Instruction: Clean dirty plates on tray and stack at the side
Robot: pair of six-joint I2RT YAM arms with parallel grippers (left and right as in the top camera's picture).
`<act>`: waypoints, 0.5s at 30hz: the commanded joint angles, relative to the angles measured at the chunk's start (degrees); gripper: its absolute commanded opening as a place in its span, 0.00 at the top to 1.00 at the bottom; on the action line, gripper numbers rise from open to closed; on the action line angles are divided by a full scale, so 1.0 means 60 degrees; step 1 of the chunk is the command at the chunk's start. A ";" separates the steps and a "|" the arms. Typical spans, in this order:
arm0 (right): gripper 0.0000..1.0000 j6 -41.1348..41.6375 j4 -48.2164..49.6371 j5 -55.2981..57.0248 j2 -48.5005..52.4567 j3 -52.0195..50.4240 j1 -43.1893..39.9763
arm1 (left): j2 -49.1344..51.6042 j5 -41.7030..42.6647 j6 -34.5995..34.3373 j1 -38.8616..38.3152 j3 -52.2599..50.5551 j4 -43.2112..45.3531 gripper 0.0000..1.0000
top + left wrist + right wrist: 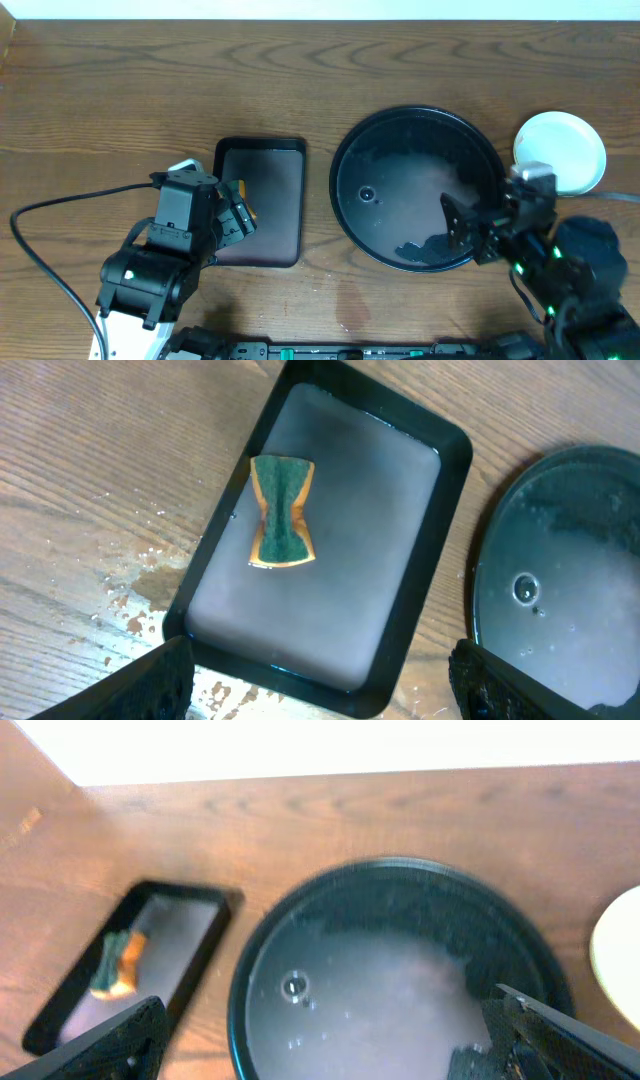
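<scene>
From overhead, the round tray (400, 170) is seen bare of plates and wet with droplets and a puddle near its lower rim. The plates (560, 150) are stacked on the counter (120, 90) just beyond its upper right rim; how many lie in the stack cannot be told. The right tool (462, 228) is held over the round tray's lower right rim, near the stack. The left tool (238, 210) is held over the left edge of the rectangular tray (275, 165).

In the left wrist view, the sponge (282, 510) is found lying loose in the rectangular tray, green face up. The left tool's fingers (150, 680) are spread wide at the bottom corners, with nothing gripped between them.

In the right wrist view, the right tool's fingers (110, 1045) are also spread wide and empty above the round tray, and the edge of a plate is caught at the far right.

The cleaning and stacking are judged done, or nearly so, with only the withdrawal left. That would be done well if each tool were raised straight up before being drawn back, so that the round tray's rim is not clipped and the stack is not nudged; the sponge is best left where it lies
</scene>
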 commanded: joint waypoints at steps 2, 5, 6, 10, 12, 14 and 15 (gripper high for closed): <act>0.01 0.0171 -0.0080 0.0302 -0.0368 -0.0073 0.0117 | 0.0157 0.0018 0.0029 0.0004 0.0124 -0.0025 0.18; 0.01 0.0171 -0.0568 0.0302 -0.0357 -0.0073 0.0117 | 0.0219 0.0018 0.0029 0.0004 0.0124 -0.0029 0.18; 0.01 0.0175 -0.0787 0.0302 -0.0353 -0.0073 0.0117 | 0.0226 0.0018 0.0029 0.0004 0.0124 -0.0025 0.18; 0.01 0.0175 -0.1982 0.0266 -0.0353 -0.0073 0.0117 | 0.0313 0.0018 0.0029 0.0004 0.0124 -0.0029 0.17; 0.01 0.0171 -0.2565 0.0270 -0.0353 -0.0073 0.0117 | 0.0350 0.0018 0.0029 0.0004 0.0124 -0.0025 0.17; 0.01 0.0171 -0.3122 0.0270 -0.0353 -0.0073 0.0117 | 0.0390 0.0018 0.0029 0.0004 0.0124 -0.0025 0.17; 0.01 0.0175 -0.3355 0.0270 -0.0353 -0.0073 0.0117 | 0.0404 0.0018 0.0029 0.0004 0.0124 -0.0025 0.17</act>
